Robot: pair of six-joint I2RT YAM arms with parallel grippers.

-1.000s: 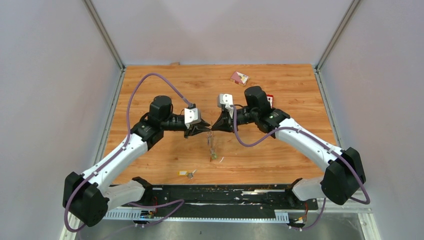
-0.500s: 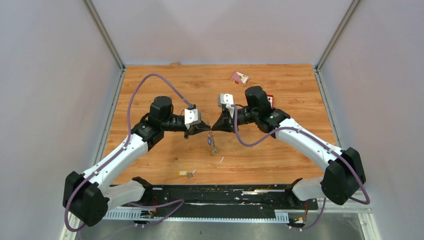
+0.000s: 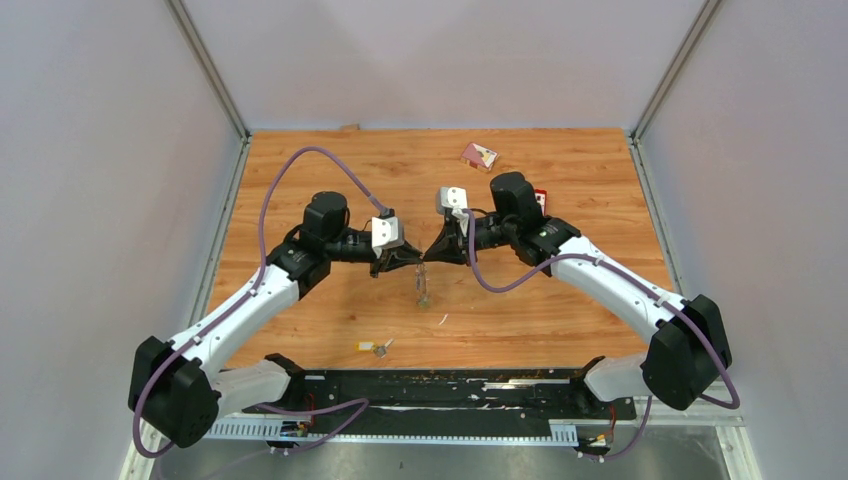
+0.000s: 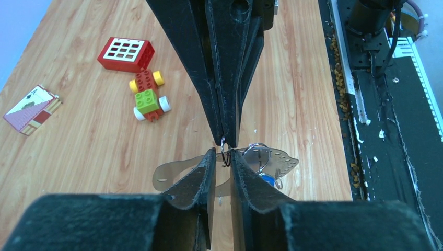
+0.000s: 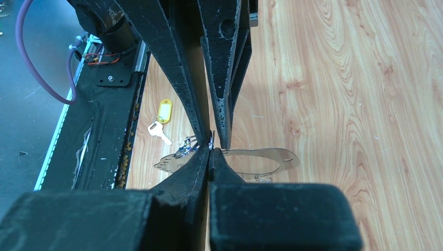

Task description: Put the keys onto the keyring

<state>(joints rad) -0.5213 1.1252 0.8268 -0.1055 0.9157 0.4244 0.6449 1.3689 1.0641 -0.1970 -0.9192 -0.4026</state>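
My two grippers meet tip to tip above the middle of the table. The right gripper [image 5: 210, 150] is shut on a thin wire ring [image 4: 225, 155]. From that ring hangs the keyring [image 4: 175, 175], a flat grey loop with small holes, together with a blue tag [image 4: 267, 179]. My left gripper [image 4: 223, 155] faces it with its jaws slightly apart on either side of the same wire ring. In the top view the keyring [image 3: 422, 287] dangles below both grippers. A key with a yellow tag [image 3: 372, 347] lies on the wood near the front edge, apart from both grippers.
A green-yellow-red toy car [image 4: 146, 94], a red block with a white grid [image 4: 126, 54] and a card pack [image 4: 31, 108] lie on the far side of the table. The black rail [image 3: 440, 385] carrying the arm bases runs along the near edge.
The hanging keyring sits a little higher and hangs shorter than a second ago. The left gripper has closed slightly. The right arm has held still.
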